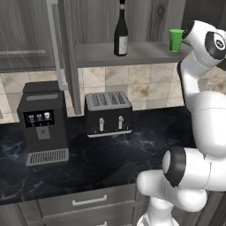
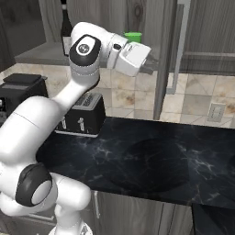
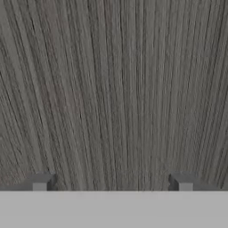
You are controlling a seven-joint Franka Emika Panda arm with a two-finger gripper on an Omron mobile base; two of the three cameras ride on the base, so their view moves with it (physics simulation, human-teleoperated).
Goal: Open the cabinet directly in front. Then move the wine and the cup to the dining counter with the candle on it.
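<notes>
The cabinet (image 1: pixel 132 54) stands open, its left door (image 1: pixel 26 35) and right door (image 2: pixel 206 36) both swung out. On its shelf the dark wine (image 1: pixel 121 33) stands upright, and the green cup (image 1: pixel 176 39) sits to its right. In the right base view the cup (image 2: pixel 133 36) peeks over my hand and the wine (image 2: pixel 65 23) shows behind my arm. My gripper (image 2: pixel 153 63) is at shelf height, just right of the cup, facing the wood of the cabinet close up. Its fingertips (image 3: pixel 40 182) stand wide apart, open and empty. The dining counter and the candle are out of view.
Below the cabinet, a black toaster (image 1: pixel 108 112) and a coffee machine (image 1: pixel 43 121) stand on a black marble-look counter (image 1: pixel 154 132) over grey drawers (image 1: pixel 88 201). The right door's silver handle (image 2: pixel 176 50) hangs near my hand. A wall outlet (image 2: pixel 215 112) sits on the tiles.
</notes>
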